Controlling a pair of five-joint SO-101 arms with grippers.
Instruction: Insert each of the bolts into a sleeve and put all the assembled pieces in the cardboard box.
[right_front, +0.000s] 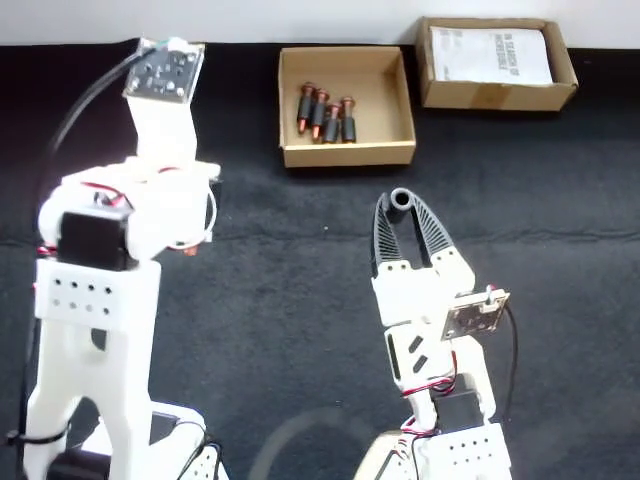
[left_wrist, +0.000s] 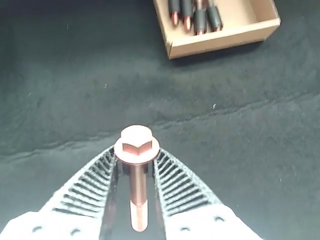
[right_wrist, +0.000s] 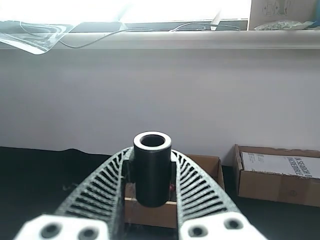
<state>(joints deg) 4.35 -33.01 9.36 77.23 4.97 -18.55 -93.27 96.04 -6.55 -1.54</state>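
Cardboard box holds four assemblies; left claw grips bolt, right claw grips sleeve.

Glossy coppery metal bolt, matt sleeve

A black cloth covers the whole table, and one long crease runs across it from side to side. At the far right corner of the table stands a shallow brown carton, open on top. A white sheet of paper with print on it lies flat inside and hides most of its floor. Behind the far edge of the table rises a plain white wall. A pale ledge runs along the top of the wall. Thin cables lie there, and near them a clear plastic sheet.
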